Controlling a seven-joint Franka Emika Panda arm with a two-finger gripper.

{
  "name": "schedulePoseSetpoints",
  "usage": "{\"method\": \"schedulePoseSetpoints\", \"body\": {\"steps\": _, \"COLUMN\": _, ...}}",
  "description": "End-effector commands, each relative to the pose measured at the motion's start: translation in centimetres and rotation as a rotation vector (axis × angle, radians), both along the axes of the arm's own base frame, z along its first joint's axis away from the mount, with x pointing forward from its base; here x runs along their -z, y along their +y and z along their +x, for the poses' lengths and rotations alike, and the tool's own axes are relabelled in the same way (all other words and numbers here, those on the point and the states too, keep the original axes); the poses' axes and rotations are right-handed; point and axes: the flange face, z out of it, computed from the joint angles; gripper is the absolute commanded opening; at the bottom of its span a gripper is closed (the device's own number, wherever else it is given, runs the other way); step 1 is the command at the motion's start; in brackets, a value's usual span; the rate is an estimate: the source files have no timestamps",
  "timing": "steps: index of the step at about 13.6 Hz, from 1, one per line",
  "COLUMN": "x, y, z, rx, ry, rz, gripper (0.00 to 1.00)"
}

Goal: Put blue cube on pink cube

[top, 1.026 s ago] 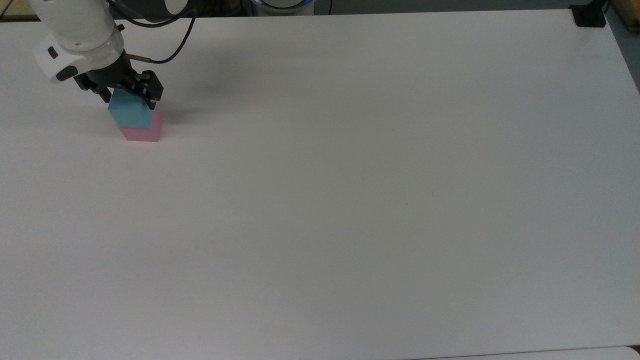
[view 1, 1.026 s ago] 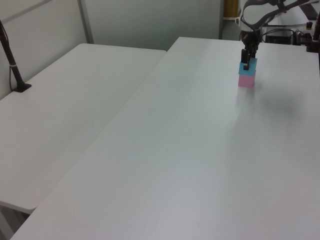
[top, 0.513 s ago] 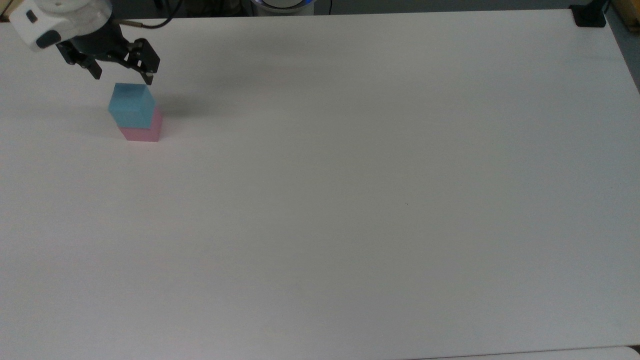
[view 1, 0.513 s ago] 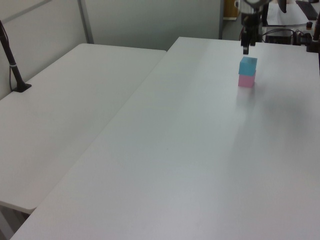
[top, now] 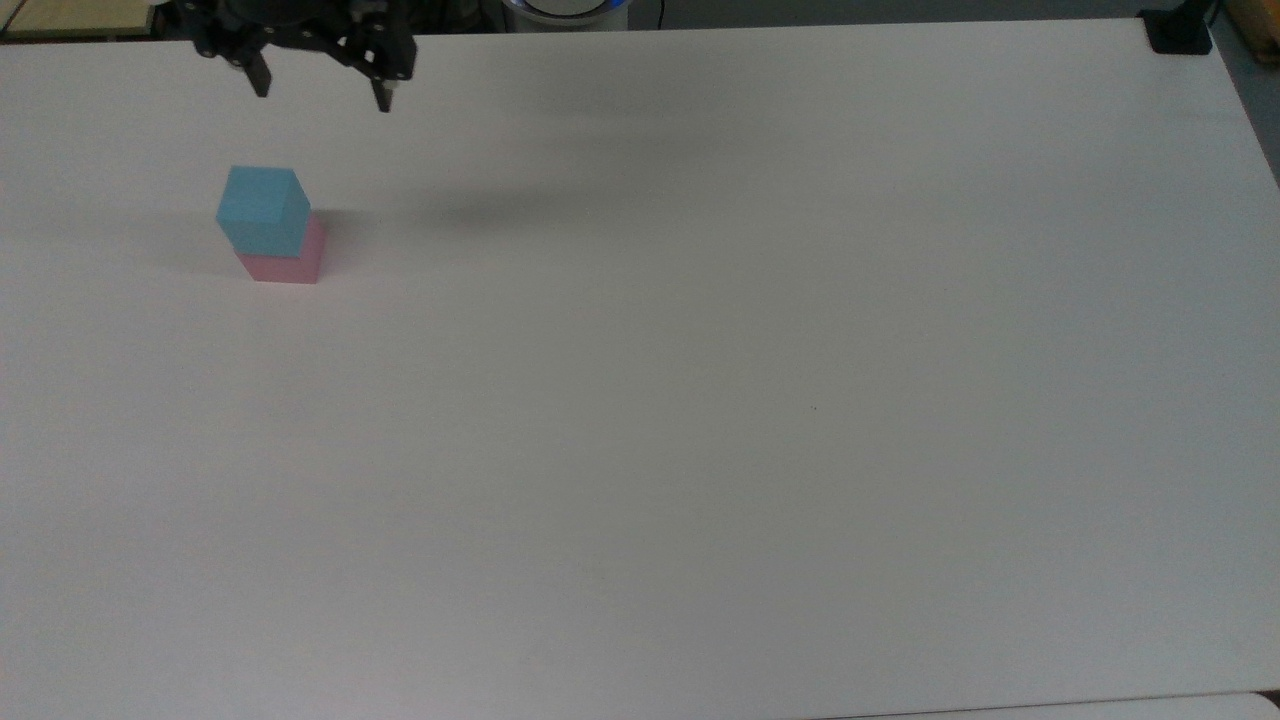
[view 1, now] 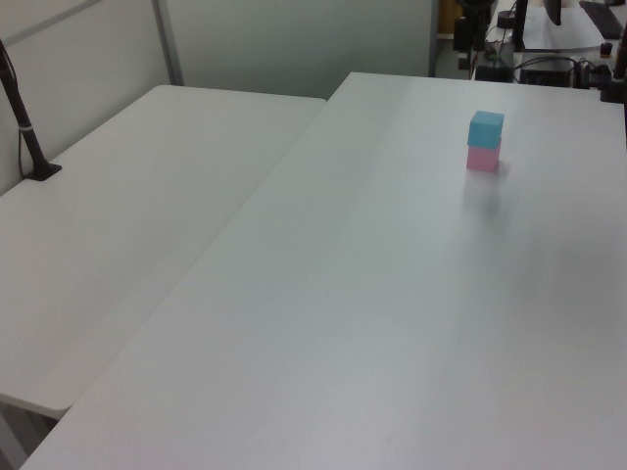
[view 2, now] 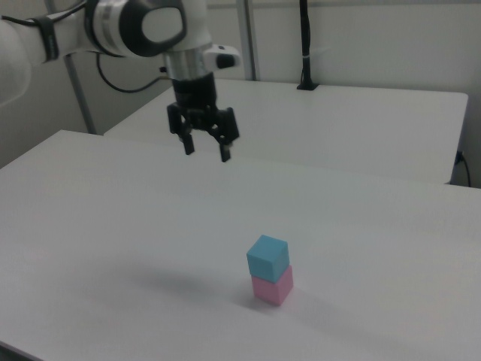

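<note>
The blue cube (top: 262,210) (view 1: 486,128) (view 2: 267,258) rests on top of the pink cube (top: 288,261) (view 1: 482,159) (view 2: 273,288), slightly turned against it, near the top view's upper left. My gripper (top: 320,92) (view 2: 206,152) hangs open and empty, well above the stack. In the top view it sits at the upper edge, to the right of the cubes. In the right view it is up and to the left of them.
The cubes stand on a wide white table (top: 700,400). A second white table (view 1: 127,215) adjoins it at the left view's left, with a black post (view 1: 24,127) on it. A black clamp (top: 1178,30) sits at the top view's upper right corner.
The gripper let go of the blue cube, rose off the stack and moved away to the top view's upper right. Both cubes stayed put.
</note>
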Motion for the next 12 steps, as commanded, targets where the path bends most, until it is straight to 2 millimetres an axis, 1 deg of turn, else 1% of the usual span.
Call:
{"method": "schedulePoseSetpoints", "body": {"steps": 1, "x": -2.0, "y": 7.9, "z": -0.4, "rx": 0.016, "ry": -0.021, "rz": -0.002, "gripper": 1.0}}
{"method": "schedulePoseSetpoints", "body": {"steps": 2, "x": -2.8, "y": 9.8, "z": -0.8, "rx": -0.002, "ry": -0.034, "rz": 0.004, "gripper": 1.0}}
{"method": "schedulePoseSetpoints", "body": {"steps": 3, "x": -3.0, "y": 10.6, "z": -1.1, "rx": -0.009, "ry": -0.023, "rz": 0.008, "gripper": 1.0}}
{"method": "schedulePoseSetpoints", "body": {"steps": 4, "x": -3.2, "y": 11.9, "z": -1.3, "rx": -0.022, "ry": -0.021, "rz": 0.009, "gripper": 1.0}}
{"method": "schedulePoseSetpoints", "body": {"steps": 5, "x": -3.9, "y": 12.9, "z": -1.8, "rx": -0.039, "ry": -0.031, "rz": 0.012, "gripper": 1.0}}
{"method": "schedulePoseSetpoints", "body": {"steps": 6, "x": -4.3, "y": 13.3, "z": -2.2, "rx": -0.046, "ry": -0.037, "rz": 0.015, "gripper": 1.0}}
{"method": "schedulePoseSetpoints", "body": {"steps": 8, "x": -5.3, "y": 12.9, "z": -3.1, "rx": -0.041, "ry": -0.049, "rz": 0.027, "gripper": 1.0}}
{"method": "schedulePoseSetpoints", "body": {"steps": 10, "x": -5.3, "y": 12.5, "z": -3.4, "rx": -0.032, "ry": -0.043, "rz": 0.027, "gripper": 1.0}}
{"method": "schedulePoseSetpoints", "body": {"steps": 11, "x": -6.0, "y": 12.0, "z": -3.9, "rx": -0.025, "ry": -0.05, "rz": 0.03, "gripper": 1.0}}
{"method": "schedulePoseSetpoints", "body": {"steps": 12, "x": -6.3, "y": 11.7, "z": -4.1, "rx": -0.031, "ry": -0.052, "rz": 0.031, "gripper": 1.0}}
